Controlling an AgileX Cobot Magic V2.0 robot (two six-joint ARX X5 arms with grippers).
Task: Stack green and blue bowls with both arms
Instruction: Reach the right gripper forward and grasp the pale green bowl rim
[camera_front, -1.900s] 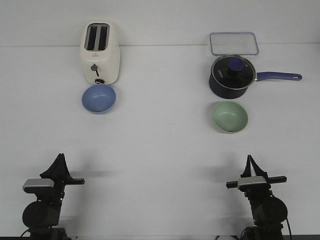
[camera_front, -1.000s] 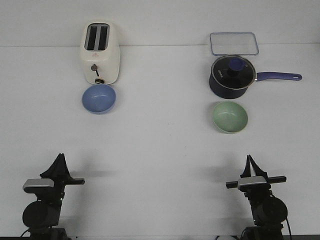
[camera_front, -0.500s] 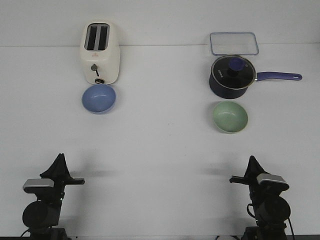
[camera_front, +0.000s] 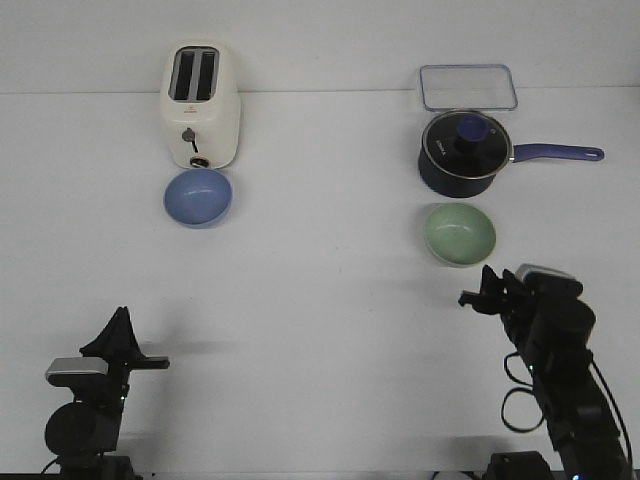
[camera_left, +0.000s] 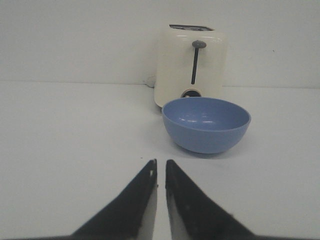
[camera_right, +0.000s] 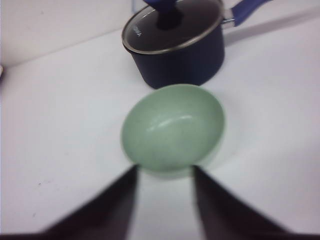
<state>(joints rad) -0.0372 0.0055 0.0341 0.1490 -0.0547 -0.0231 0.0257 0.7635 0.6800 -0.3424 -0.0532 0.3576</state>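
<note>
Right end effector (camera_right: 164, 175): fingers spread apart, green bowl (camera_right: 173, 130) just ahead, its near rim between the tips; navy saucepan (camera_right: 177, 45) right behind the bowl. Left end effector (camera_left: 160, 167): fingers nearly together, holding nothing; blue bowl (camera_left: 206, 124) ahead on worktop (camera_front: 320, 290), toaster (camera_left: 191, 65) close behind it.

Plain white table (camera_front: 320, 290) against a bare white wall (camera_front: 320, 40).

Left end effector (camera_left: 160, 172) nearly closed and low; right end effector (camera_right: 164, 172) partly open.
</note>
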